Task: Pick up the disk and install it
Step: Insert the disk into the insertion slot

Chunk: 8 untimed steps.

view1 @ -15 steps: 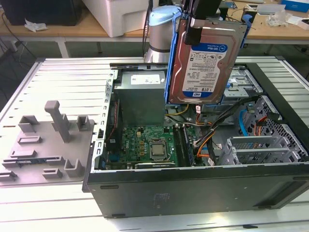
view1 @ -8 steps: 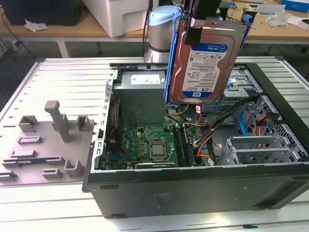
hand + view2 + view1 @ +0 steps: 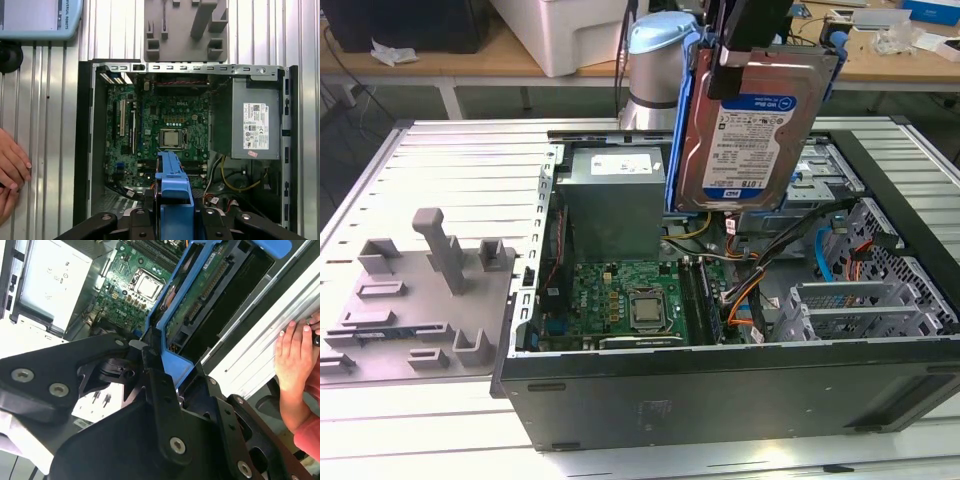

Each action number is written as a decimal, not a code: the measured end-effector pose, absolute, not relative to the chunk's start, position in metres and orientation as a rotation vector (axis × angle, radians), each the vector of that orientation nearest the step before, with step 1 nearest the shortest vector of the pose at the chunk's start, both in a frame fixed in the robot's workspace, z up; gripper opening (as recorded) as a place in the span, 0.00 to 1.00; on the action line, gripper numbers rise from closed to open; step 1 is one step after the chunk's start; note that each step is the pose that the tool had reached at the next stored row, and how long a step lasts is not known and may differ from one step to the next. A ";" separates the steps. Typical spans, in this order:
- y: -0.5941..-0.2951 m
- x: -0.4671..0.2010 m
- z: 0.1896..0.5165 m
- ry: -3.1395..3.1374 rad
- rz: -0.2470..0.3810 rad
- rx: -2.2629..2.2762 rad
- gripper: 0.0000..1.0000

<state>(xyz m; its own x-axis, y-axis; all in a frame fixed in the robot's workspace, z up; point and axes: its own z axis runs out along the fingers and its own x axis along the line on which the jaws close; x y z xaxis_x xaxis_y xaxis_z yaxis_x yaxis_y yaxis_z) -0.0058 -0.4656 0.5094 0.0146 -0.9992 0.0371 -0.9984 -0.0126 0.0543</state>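
Note:
The disk (image 3: 748, 140), a silver hard drive with a blue-and-white label in a blue carrier frame, hangs tilted, label toward the exterior camera, above the open computer case (image 3: 720, 400). My gripper (image 3: 748, 62) holds the carrier's top edge. In the second wrist view the black fingers (image 3: 155, 385) clamp the blue frame, and the disk is seen nearly edge-on. The first wrist view looks straight down along the carrier's blue edge (image 3: 174, 190) onto the motherboard (image 3: 165, 130).
Inside the case sit a grey power supply (image 3: 615, 195), loose cables (image 3: 750, 290) and a metal drive cage (image 3: 860, 305). A grey fixture block (image 3: 410, 300) lies on the table at the exterior view's left. A person's hand (image 3: 295, 355) rests on the slatted table beside the case.

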 end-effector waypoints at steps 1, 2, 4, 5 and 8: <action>-0.466 -0.006 0.509 -2.164 -0.014 2.193 0.37; -0.467 -0.007 0.509 -2.170 -0.002 2.199 0.37; -0.467 -0.007 0.509 -2.174 0.004 2.203 0.37; -0.467 -0.007 0.508 -2.177 0.008 2.206 0.37; -0.467 -0.007 0.508 -2.182 0.014 2.211 0.37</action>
